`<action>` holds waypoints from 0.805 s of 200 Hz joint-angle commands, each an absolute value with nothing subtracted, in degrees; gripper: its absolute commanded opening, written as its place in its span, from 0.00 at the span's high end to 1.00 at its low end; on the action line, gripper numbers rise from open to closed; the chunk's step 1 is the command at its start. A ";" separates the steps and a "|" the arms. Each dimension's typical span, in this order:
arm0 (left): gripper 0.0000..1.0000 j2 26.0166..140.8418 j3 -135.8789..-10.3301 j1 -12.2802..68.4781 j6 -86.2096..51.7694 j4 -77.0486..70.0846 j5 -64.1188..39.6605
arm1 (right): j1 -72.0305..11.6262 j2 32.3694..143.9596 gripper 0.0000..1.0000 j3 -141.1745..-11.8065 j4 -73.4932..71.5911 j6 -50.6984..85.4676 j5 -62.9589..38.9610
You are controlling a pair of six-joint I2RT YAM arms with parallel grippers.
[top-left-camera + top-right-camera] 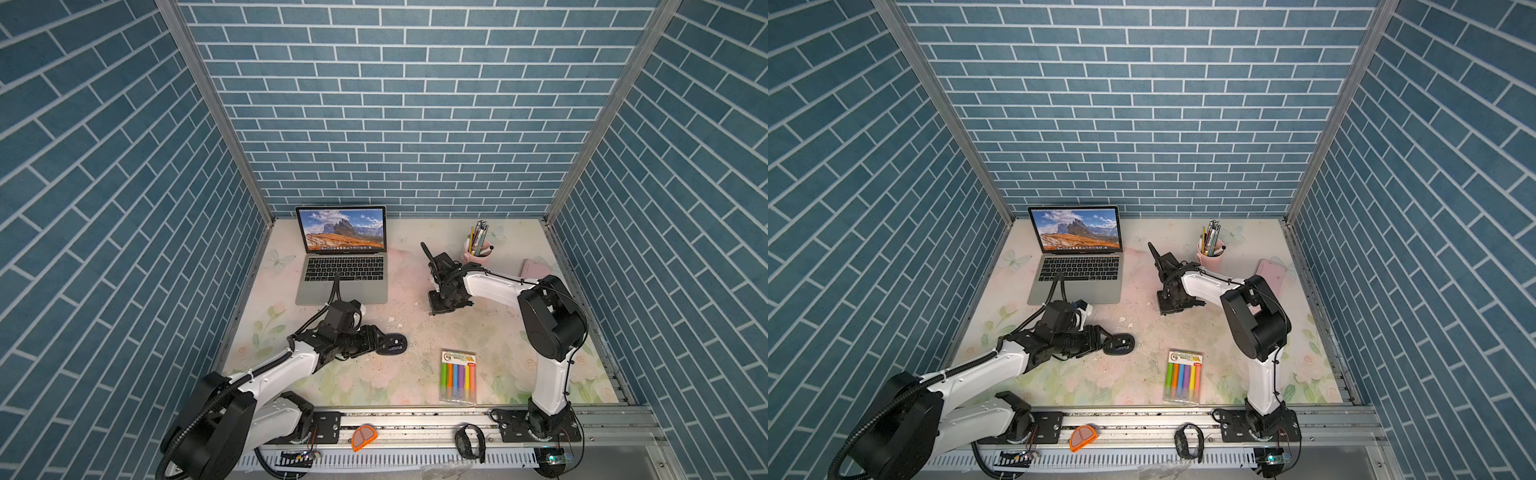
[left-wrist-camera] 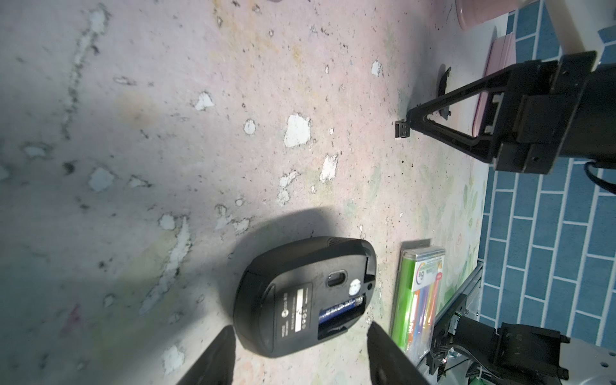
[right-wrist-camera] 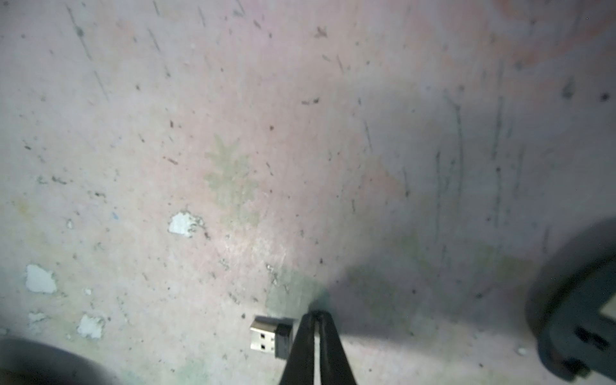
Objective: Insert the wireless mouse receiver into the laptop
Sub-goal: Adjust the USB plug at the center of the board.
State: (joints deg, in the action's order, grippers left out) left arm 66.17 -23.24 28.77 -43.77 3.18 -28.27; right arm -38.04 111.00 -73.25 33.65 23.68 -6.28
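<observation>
We list one laptop (image 1: 341, 286), lid open, at the upper left of the surface (image 1: 407, 266). One wireless mouse receiver (image 3: 270, 336) lies flat on that surface, right of the laptop and apart from it. It sits just beside the tips of the right pincer (image 3: 315, 320), which are pressed together on nothing. One black mouse (image 2: 300, 296) lies belly up; the left pincer (image 2: 300, 328) stands spread, one finger either side of its end. One pink cup (image 1: 477, 255); one pack of six highlighters (image 1: 458, 376).
</observation>
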 commanded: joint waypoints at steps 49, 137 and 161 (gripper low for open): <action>0.36 66.83 -25.75 28.31 -42.10 4.39 -27.77 | -42.73 111.10 0.92 -70.80 37.31 26.62 -8.96; 0.36 65.14 -24.88 27.87 -41.31 4.74 -28.07 | -43.07 103.64 0.77 -69.87 37.62 3.62 -12.01; 0.36 65.19 -25.04 27.73 -40.87 4.77 -28.65 | -43.06 102.40 0.70 -69.09 37.00 -5.80 -10.97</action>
